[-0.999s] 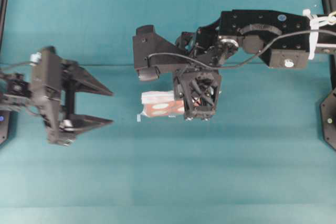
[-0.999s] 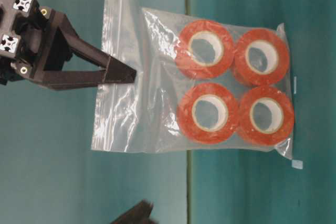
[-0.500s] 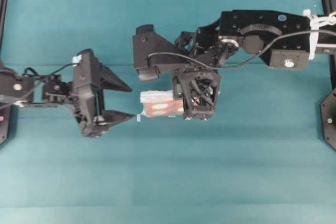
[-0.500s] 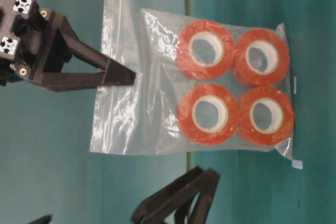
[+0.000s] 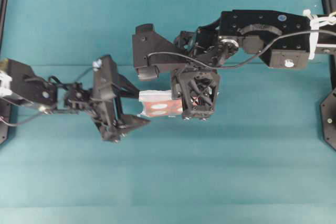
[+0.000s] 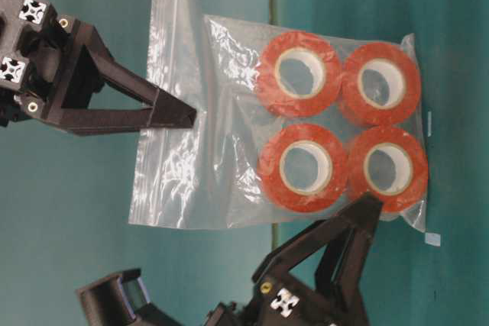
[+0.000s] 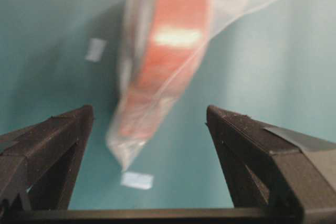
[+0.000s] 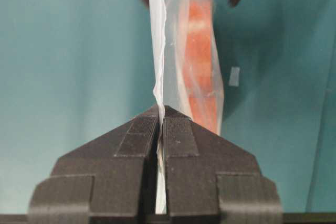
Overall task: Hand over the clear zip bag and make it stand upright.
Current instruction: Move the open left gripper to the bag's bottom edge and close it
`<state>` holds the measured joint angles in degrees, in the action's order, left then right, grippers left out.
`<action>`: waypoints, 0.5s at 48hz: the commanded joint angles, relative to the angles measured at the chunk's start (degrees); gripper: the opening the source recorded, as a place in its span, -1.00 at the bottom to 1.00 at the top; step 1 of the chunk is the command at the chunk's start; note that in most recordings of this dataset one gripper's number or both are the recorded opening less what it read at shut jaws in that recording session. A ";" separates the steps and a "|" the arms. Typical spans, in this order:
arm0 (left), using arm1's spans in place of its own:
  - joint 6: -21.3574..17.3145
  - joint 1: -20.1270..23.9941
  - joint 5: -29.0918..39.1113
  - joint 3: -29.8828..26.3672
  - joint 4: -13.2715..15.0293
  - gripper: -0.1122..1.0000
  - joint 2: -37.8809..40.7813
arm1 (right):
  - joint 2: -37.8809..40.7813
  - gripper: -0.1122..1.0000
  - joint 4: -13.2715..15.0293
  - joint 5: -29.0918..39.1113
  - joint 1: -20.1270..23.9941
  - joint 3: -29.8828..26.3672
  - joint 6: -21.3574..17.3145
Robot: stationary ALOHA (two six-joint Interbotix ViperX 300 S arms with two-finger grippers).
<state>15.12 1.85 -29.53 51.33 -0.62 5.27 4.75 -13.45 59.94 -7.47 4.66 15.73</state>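
The clear zip bag (image 6: 221, 150) holds several orange-red rolls (image 6: 304, 166) and hangs in the air. My right gripper (image 6: 187, 116) is shut on the bag's empty end near the zip strip; its wrist view shows the plastic pinched between its jaws (image 8: 160, 116). In the overhead view the right gripper (image 5: 195, 103) points down over the bag (image 5: 157, 103). My left gripper (image 5: 143, 107) is open, with its fingers on either side of the bag's roll end (image 7: 157, 51). The left fingers (image 7: 58, 140) do not touch the bag.
The teal table cover (image 5: 168, 182) lies under everything. Small white tape marks (image 7: 137, 180) sit on it below the bag. The right arm's black links (image 5: 262, 30) stretch across the upper right. The left arm (image 5: 31, 90) comes in from the left edge.
My left gripper has moved right, toward the bag, and now straddles the bag's roll end, still open. The right gripper and the bag have stayed in place.
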 commanded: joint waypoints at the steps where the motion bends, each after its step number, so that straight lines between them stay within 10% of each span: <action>1: 0.00 0.09 -0.70 -1.76 -0.09 0.90 1.05 | -1.41 -0.77 -0.26 -0.26 0.18 -0.44 -0.44; 24: -0.62 2.99 -3.96 -6.94 0.00 0.89 7.82 | -1.41 -0.77 -0.26 0.00 0.18 -0.44 -0.70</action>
<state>14.59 4.75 -32.96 46.23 -0.62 12.48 4.75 -13.45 60.12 -7.47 4.66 15.64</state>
